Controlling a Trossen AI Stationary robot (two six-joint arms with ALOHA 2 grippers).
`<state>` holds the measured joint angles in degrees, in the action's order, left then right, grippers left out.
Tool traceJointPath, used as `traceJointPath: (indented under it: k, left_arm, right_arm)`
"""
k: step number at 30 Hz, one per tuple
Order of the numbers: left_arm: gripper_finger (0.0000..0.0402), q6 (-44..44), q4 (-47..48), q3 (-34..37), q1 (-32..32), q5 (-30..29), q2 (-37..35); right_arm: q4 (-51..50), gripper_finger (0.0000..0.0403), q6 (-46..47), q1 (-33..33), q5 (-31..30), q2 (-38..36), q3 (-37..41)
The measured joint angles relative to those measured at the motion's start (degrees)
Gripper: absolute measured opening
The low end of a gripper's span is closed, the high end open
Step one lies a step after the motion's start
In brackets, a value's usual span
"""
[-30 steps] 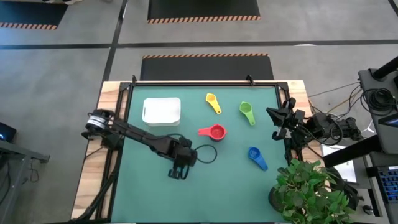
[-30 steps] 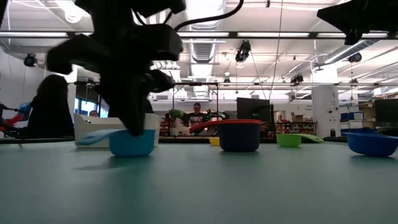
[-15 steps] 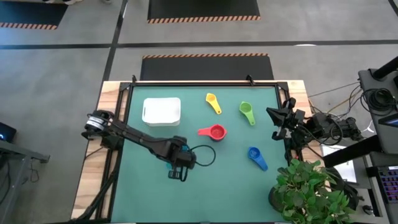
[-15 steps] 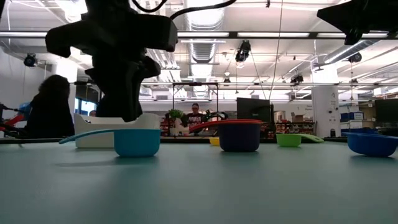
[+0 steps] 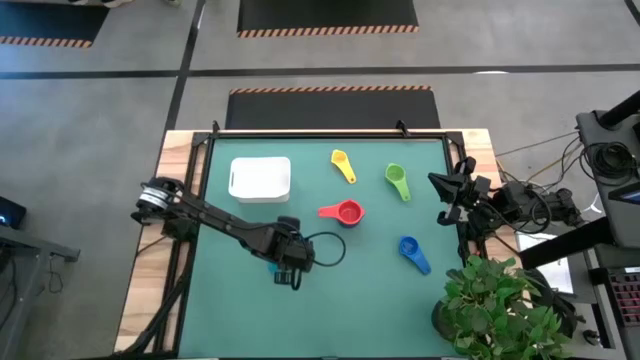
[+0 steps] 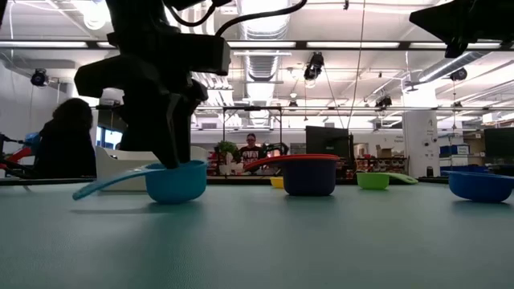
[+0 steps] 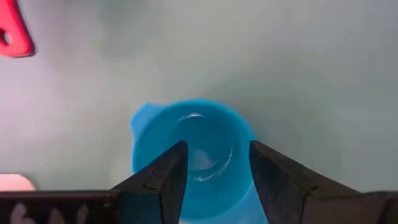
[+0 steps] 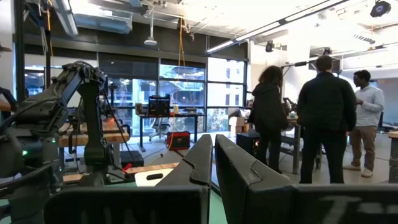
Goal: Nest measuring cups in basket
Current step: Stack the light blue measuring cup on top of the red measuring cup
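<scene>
Cups still lie loose on the mat; basket (image 5: 260, 178) looks empty. Left gripper (image 5: 288, 262) fingers apart over the light blue cup (image 6: 175, 181); right gripper (image 5: 447, 196) closed, waiting.

Left gripper (image 5: 287, 268) low, jaws parted; right gripper (image 8: 213, 163) closed, table edge.
</scene>
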<state>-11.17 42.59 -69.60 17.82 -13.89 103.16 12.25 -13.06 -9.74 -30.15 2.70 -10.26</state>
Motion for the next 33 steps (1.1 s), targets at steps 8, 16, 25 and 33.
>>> traceJointPath:
  k: [8, 16, 25, 33]
  left_arm:
    - [0.0142, 0.13, -0.36, 0.00, 0.00, 0.40, 0.01]
    - [0.0141, 0.14, 0.59, -0.04, 0.00, 0.55, -0.45]
    - [0.0141, 0.11, 0.59, -0.13, -0.02, 1.64, -3.05]
    - [0.0141, -0.33, -2.91, -0.04, 0.02, 4.17, 0.29]
  right_arm:
    - [-0.02, 0.0009, 0.02, 0.02, 0.00, 0.02, -0.02]
    - [-0.02, 0.0009, 0.00, 0.01, 0.02, 0.02, -0.07]
    - [0.00, 0.0009, 0.00, 0.01, 0.00, 0.02, -0.07]
    - [-0.08, 0.0009, 0.03, 0.02, 0.04, 0.02, -0.08]
